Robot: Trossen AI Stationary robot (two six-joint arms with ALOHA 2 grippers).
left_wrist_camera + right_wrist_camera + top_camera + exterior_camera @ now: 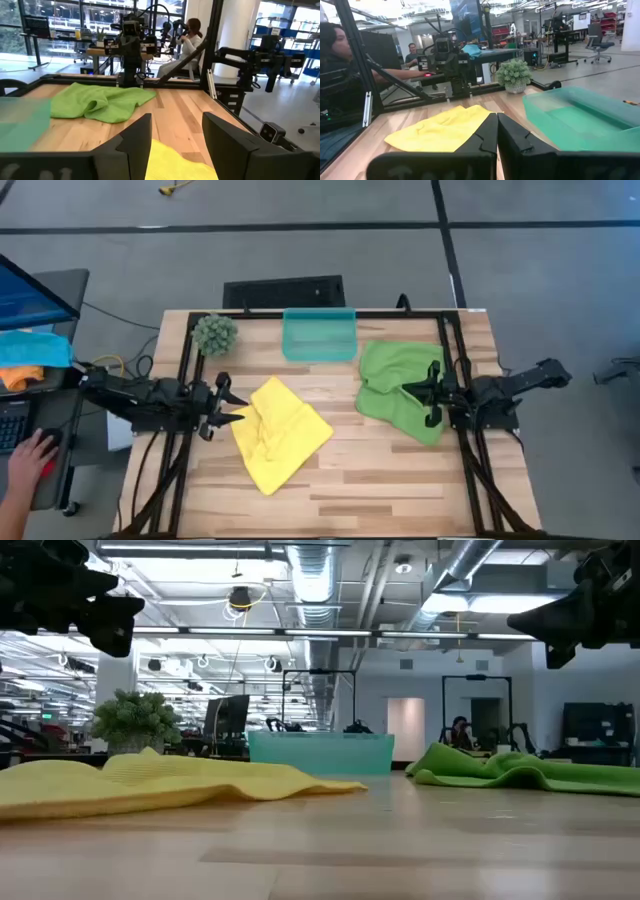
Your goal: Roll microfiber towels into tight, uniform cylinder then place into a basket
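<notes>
Yellow cloth [278, 432] lies crumpled and unrolled on the wooden tabletop [380, 480], nearer than the basket [319, 334] and a little to its left as the overhead camera shows it. The green towel [398, 388] sits bunched just right of the basket, one corner almost touching it. The basket itself, a teal bin at the far edge, looks to hold nothing. A spiky plant ball [214, 333] stands left of the basket.

The left end effector [226, 405] hangs just beside the yellow towel's left edge, its fingers spread apart with cloth showing between them. The right end effector [430, 392] hovers over the green towel's right side, fingers pressed together and gripping nothing. Both ride above the cloth, judging by the level camera.

Neither towel is flat, so I'd say rolling has not begun. The risk is plain: rolling from these heaped folds would trap wrinkles and give a lumpy, loose cylinder that may unwind when released. A pinch on one layer only could drag the whole towel instead of turning it. The green towel's nearness to the basket could nudge the bin as the cloth is pulled.

A person's hand [30, 455] rests at a desk far left of the basket.
</notes>
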